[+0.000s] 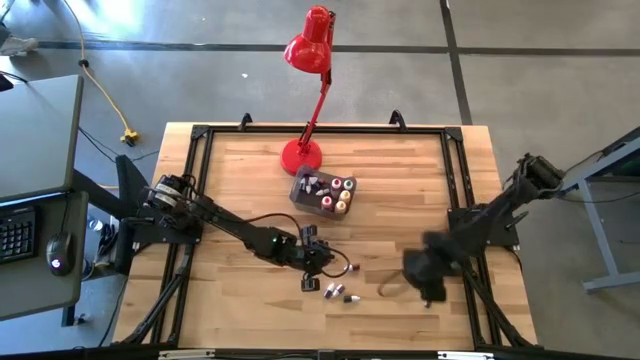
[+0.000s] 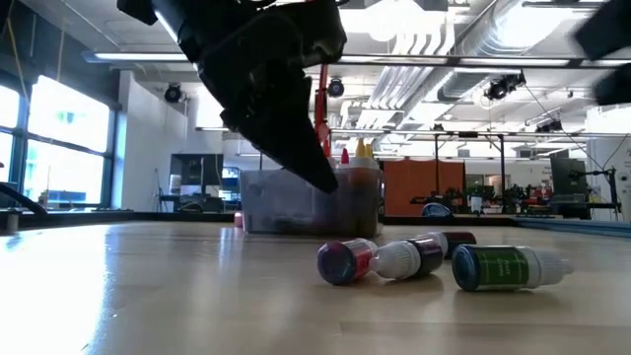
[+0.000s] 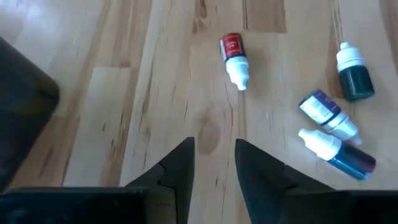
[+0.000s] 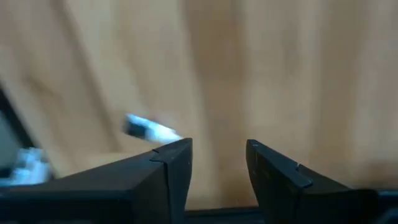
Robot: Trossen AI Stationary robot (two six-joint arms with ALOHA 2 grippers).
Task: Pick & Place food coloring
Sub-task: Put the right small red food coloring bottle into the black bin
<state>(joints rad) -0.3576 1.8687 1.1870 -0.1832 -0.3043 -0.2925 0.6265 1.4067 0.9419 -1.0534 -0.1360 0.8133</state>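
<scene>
The left end effector (image 3: 212,163) hung low over the table (image 1: 240,180) with its two fingers parted by a narrow gap and nothing between them, only bare wood. Just ahead of it lay four loose food coloring bottles on their sides: a red bottle (image 3: 234,59) straight beyond the fingertips, and off to one side a green bottle (image 3: 354,71), a purple-labelled bottle (image 3: 328,113) and a dark maroon bottle (image 3: 339,152), the last two touching. From table height the maroon one showed lying base nearest and the green one cap to the right, in front of the grey tub (image 1: 322,191).

The right end effector (image 4: 217,155) hovered near the table's right front, also parted and empty, with one small bottle (image 4: 149,129) blurred just beyond its fingers.

Farther back, the grey tub held several bottles standing upright, and the red desk lamp (image 1: 308,50) stood behind it at the table's far edge.

The risks looked plain. The bottles were round and lying flat, so a finger coming down off-centre would likely roll one away instead of trapping it. The two touching bottles could be caught together or knock each other aside. The narrow gap might land on top of a bottle, not around it.

The labels carried print, but none was legible.
</scene>
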